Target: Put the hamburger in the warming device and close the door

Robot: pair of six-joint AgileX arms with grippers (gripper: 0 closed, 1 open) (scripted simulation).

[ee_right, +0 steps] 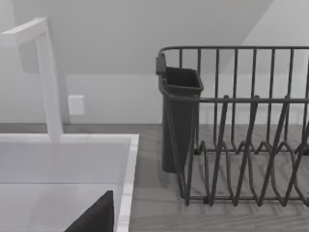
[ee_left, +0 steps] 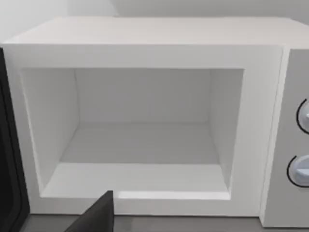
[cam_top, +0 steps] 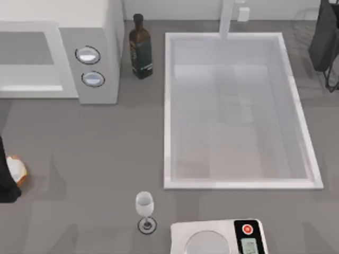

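Observation:
The hamburger (cam_top: 17,170), an orange-tan lump with a pale side, lies at the table's far left edge, with my left gripper (cam_top: 6,182) next to it. The warming device (cam_top: 106,32) is a white microwave at the back left, with two round knobs (cam_top: 88,55) on its panel. In the left wrist view its cavity (ee_left: 145,145) faces me, wide open and bare. The door (ee_left: 7,154) shows as a dark panel swung out beside the cavity. My right arm (cam_top: 324,37) is parked at the back right.
A dark bottle (cam_top: 140,50) stands just right of the microwave. A large white sink (cam_top: 167,106) with a faucet (cam_top: 228,18) takes up the right half. A wine glass (cam_top: 144,206) and a white scale (cam_top: 217,238) stand at the front. A dish rack (ee_right: 241,121) is at the back right.

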